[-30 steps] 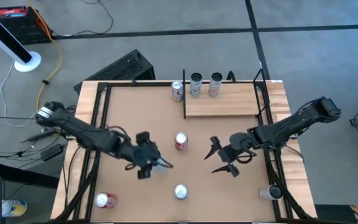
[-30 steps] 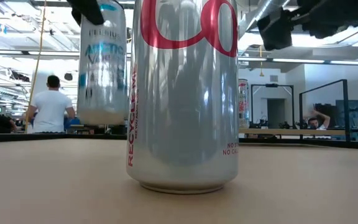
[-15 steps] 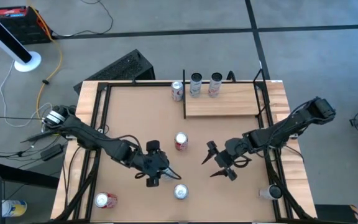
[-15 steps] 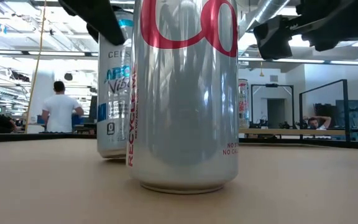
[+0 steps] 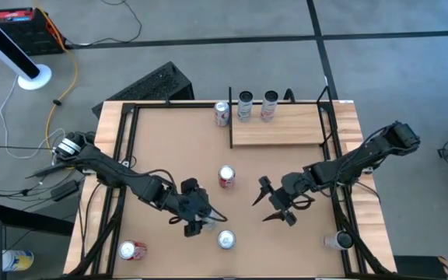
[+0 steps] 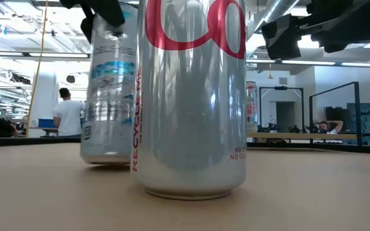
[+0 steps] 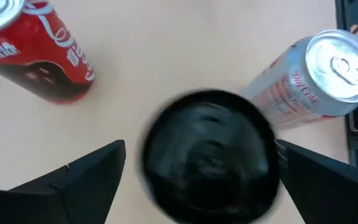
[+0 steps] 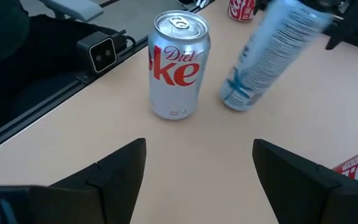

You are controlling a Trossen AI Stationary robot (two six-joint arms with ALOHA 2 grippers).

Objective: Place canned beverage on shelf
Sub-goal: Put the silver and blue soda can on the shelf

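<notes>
Two cans [image 5: 257,105] already stand on the shelf [image 5: 278,131], the pale wood board at the table's far edge, and a red-and-white can [image 5: 222,113] sits just beside it on the table [image 5: 162,140]. The rest is undone: a red-and-white can [image 5: 226,177] stands mid-table, a silver diet cola [image 5: 225,239] near the front edge, a red can [image 5: 132,250] at the front left, and one more can [image 5: 334,242] stands at the front right. The left gripper [image 5: 197,220] is low over a tall slim can [image 8: 272,46] next to the diet cola; its fingers flank the can's dark top in the wrist view, and they do not grip it. The slim can leans in the right wrist view. The right gripper [image 5: 274,204] hovers mid-table with fingers spread and empty. By this showing, most of the job remains.
</notes>
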